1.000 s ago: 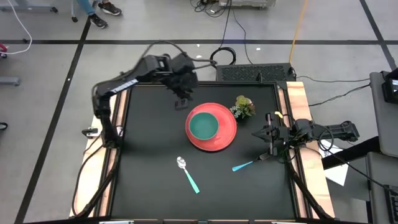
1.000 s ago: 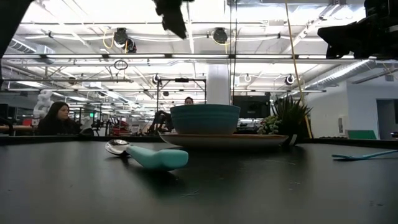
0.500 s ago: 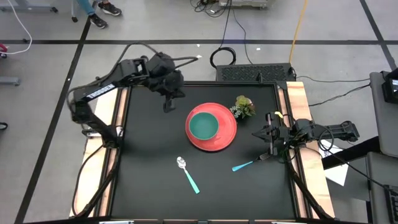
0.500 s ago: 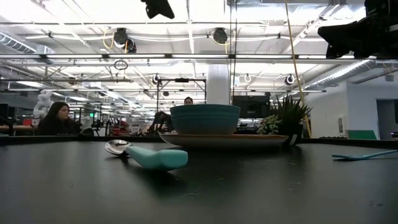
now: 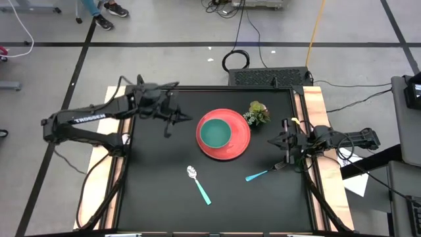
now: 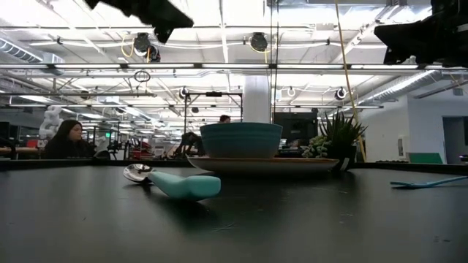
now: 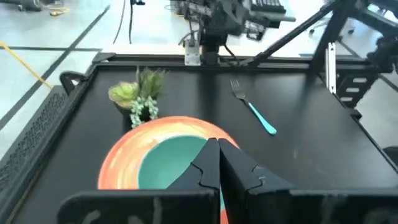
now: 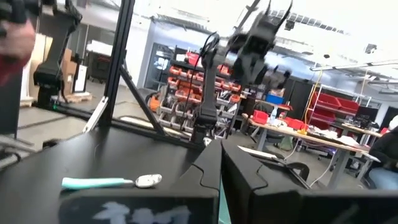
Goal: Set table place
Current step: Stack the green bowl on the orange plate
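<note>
Left gripper (image 5: pixel 169 125) closed, empty, hovers beside plate (image 5: pixel 241 146) mid-table with bowl (image 5: pixel 214 133) on it; right gripper (image 5: pixel 284 141) closed, parked; next likely spoon (image 5: pixel 198 184) and fork (image 5: pixel 264 173) placement beside plate.

Plant (image 5: pixel 257 112) crowds plate (image 5: pixel 238 145) far-right; left table (image 5: pixel 151 178) open.

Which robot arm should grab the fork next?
Probably the right one. The right gripper sits at the table's right edge, close above the fork. The left gripper hangs left of the red plate, farther away.
</note>
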`<state>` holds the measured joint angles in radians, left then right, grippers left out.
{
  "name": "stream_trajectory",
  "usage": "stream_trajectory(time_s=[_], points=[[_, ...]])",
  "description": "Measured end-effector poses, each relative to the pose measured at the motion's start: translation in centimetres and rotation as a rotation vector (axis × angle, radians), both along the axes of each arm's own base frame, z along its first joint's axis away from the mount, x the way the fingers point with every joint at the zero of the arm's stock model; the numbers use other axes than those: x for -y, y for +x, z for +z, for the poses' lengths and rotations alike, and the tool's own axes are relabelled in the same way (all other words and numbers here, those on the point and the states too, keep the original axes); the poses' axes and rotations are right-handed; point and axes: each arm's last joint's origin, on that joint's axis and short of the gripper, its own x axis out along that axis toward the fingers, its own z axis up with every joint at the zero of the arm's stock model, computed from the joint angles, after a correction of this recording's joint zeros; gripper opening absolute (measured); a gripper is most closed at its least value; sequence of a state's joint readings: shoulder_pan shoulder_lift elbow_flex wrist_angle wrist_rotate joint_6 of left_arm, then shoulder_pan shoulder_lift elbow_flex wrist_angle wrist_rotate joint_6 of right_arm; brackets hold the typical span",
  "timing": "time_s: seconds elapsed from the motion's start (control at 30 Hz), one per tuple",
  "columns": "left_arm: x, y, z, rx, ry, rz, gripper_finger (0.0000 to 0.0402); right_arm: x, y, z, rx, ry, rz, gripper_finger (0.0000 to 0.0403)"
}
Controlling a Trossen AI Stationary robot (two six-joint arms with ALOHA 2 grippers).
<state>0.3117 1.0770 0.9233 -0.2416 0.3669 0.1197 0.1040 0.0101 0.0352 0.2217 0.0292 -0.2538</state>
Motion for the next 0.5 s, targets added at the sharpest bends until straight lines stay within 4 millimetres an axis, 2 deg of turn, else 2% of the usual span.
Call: stream_trajectory(time_s=[0.37,0.5], points=[[1.4,-2.8,-6.4,0.049,0.058,-0.038,0.0000,0.0,0.1,-0.3,-0.032,0.027,0.002,0.0000],[1.6,-3.6,-8.2,0.115,0.060,-0.031,0.0000,0.1,0.1,-0.3,-0.031,0.032,-0.027,0.0000]])
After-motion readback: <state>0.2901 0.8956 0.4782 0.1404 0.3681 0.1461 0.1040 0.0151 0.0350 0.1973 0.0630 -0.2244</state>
